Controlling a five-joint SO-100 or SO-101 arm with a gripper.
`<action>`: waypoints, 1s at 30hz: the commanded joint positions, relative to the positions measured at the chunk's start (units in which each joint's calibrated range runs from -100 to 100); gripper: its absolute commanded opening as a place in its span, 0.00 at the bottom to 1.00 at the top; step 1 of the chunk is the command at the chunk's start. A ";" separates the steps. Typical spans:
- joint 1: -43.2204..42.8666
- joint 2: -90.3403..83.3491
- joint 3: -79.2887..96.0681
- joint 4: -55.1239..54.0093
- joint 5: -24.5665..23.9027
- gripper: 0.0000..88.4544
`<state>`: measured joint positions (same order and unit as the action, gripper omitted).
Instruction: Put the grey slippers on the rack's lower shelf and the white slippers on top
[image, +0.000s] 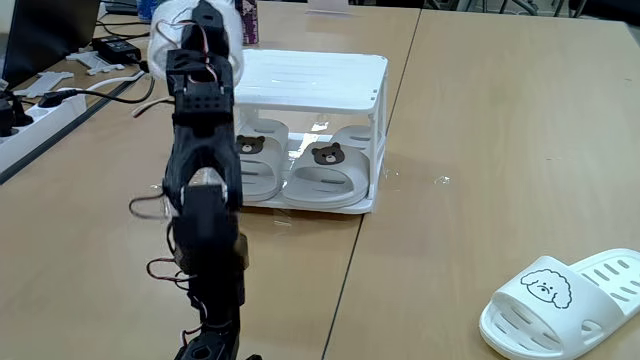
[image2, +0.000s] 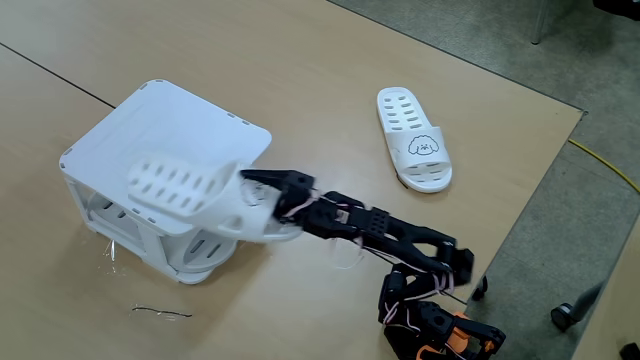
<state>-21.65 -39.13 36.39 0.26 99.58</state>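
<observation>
The white rack (image: 310, 75) stands mid-table. Two grey slippers (image: 325, 170) with bear badges sit side by side on its lower shelf (image: 330, 208). In a fixed view my gripper (image2: 262, 195) is shut on one white slipper (image2: 185, 190), blurred, held tilted over the near corner of the rack's smooth top (image2: 150, 120). From behind the arm, that slipper (image: 165, 35) shows around my gripper (image: 205, 25) at the rack's left end. The other white slipper (image: 565, 300), with a dog face, lies flat on the table away from the rack (image2: 415, 140).
A power strip with cables (image: 40, 100) lies at the table's left edge. A thin bent wire (image2: 160, 312) rests on the table by the rack. The table edge (image2: 540, 190) runs close behind the loose slipper. A seam (image: 355, 250) splits the tabletop.
</observation>
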 joint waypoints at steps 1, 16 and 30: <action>-1.95 16.46 -25.07 -0.43 0.42 0.01; 8.74 74.77 -82.98 -0.78 0.42 0.01; 7.34 66.35 -71.98 -0.78 0.42 0.37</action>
<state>-14.08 41.69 -44.65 0.09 99.58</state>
